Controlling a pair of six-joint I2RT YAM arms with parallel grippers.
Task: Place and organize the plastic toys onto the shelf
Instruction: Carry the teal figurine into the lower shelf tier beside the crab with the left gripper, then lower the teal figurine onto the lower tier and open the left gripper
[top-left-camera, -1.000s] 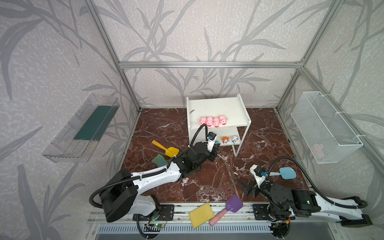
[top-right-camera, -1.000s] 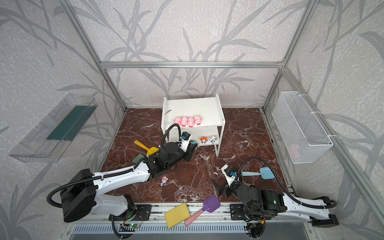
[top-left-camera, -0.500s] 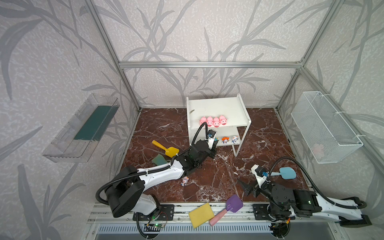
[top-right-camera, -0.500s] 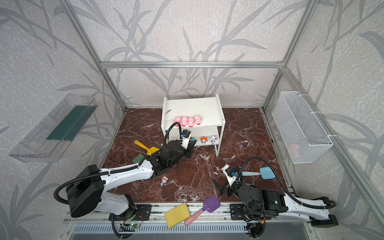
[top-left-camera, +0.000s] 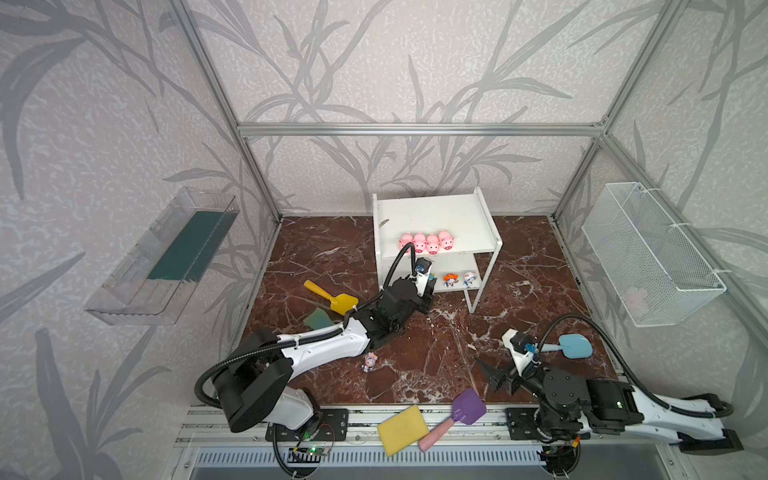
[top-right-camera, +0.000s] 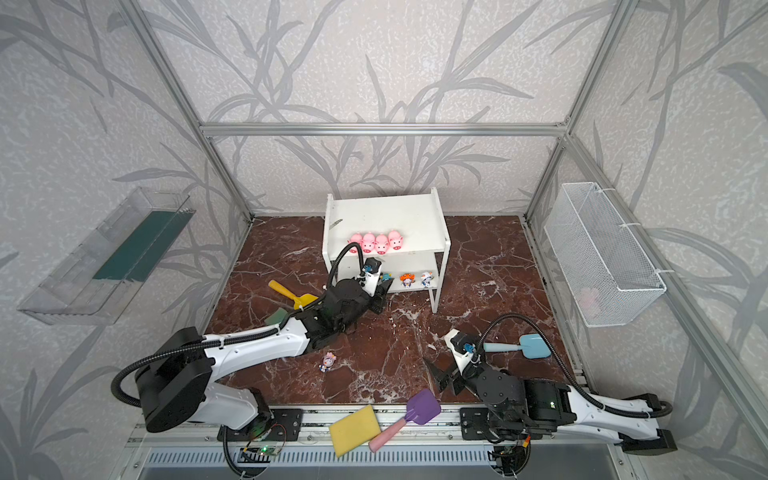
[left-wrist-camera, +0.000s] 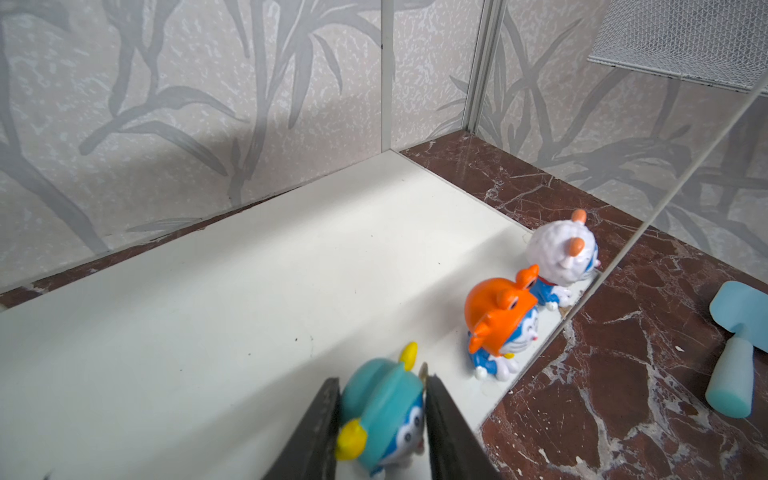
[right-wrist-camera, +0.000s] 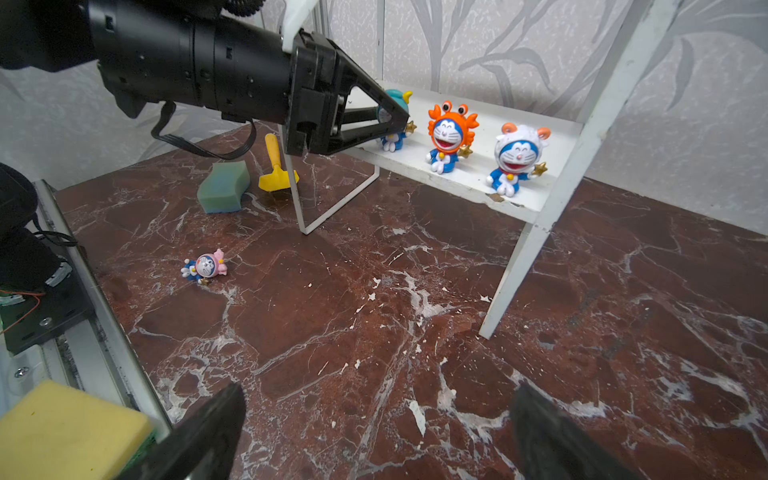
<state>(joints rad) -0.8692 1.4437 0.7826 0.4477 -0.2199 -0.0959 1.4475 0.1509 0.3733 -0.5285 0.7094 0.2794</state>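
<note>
Shows the left gripper (left-wrist-camera: 382, 379) inside the lower tier of the shelf (top-left-camera: 436, 212), fingers (left-wrist-camera: 320, 424) close against both flanks of the teal figurine (left-wrist-camera: 380, 409) standing at that tier's front edge; cannot tell whether pinching or only bracketing it. Places the orange figurine (left-wrist-camera: 496, 316) and white figurine (left-wrist-camera: 557, 253) beside it on the same tier, four pink pigs (top-left-camera: 427, 242) on the shelf's top tier, and the pink figurine (top-left-camera: 369, 361) lying on the floor (top-left-camera: 519, 257) well in front of the shelf. Shows the right gripper (right-wrist-camera: 378, 388) spread wide, holding nothing, in front of the shelf.
</note>
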